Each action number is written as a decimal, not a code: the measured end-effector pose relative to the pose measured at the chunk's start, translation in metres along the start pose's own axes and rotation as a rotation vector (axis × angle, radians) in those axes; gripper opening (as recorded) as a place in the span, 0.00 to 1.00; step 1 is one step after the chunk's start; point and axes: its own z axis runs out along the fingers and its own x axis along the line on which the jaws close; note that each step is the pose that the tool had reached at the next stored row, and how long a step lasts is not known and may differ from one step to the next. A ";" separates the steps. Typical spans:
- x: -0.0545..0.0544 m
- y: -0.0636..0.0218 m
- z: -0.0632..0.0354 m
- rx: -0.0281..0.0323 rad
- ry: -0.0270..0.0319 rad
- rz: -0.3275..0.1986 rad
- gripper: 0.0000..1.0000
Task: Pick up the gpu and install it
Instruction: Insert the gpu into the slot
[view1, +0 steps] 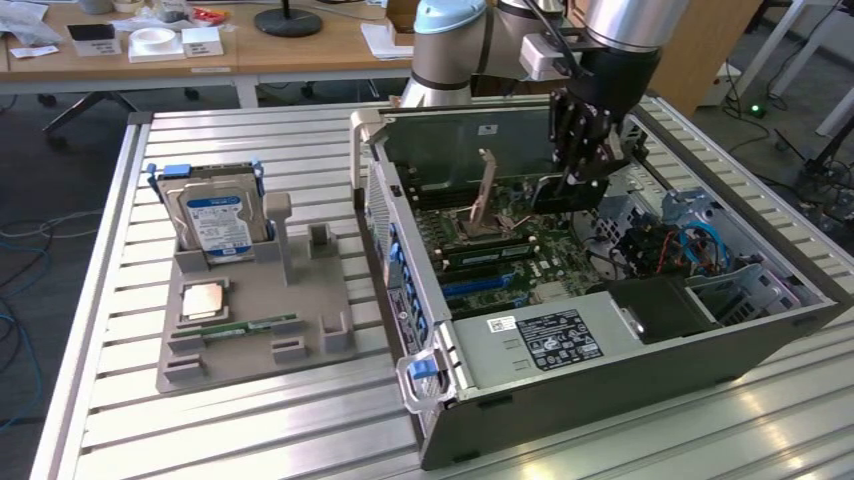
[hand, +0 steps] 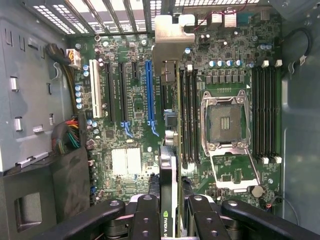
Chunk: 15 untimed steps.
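My gripper (view1: 585, 172) hangs inside the open computer case (view1: 561, 385), shut on the gpu (view1: 567, 192). The gpu is a thin dark card held upright above the motherboard (view1: 514, 250). In the wrist view the gpu (hand: 170, 165) shows edge-on between the two black fingers (hand: 145, 215), and its silvery bracket (hand: 172, 32) points toward the case's slotted rear wall. The gripper (hand: 168, 212) holds the card over the board between the blue expansion slot (hand: 150, 95) and the memory slots (hand: 187, 115), clear of both.
A grey holder (view1: 254, 350) at the exterior view's left carries a hard drive (view1: 220, 220), a processor chip (view1: 203, 298) and a green memory stick (view1: 247, 327). The open processor socket (hand: 223, 120), cable bundles (view1: 667, 250) and a black box (view1: 661, 305) crowd the case.
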 end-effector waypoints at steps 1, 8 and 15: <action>0.000 0.0006 0.0000 0.0003 0.0000 0.000 0.26; 0.001 0.0034 0.0040 0.0104 -0.0011 -0.006 0.26; 0.009 0.0065 0.0063 0.0146 -0.0017 -0.013 0.26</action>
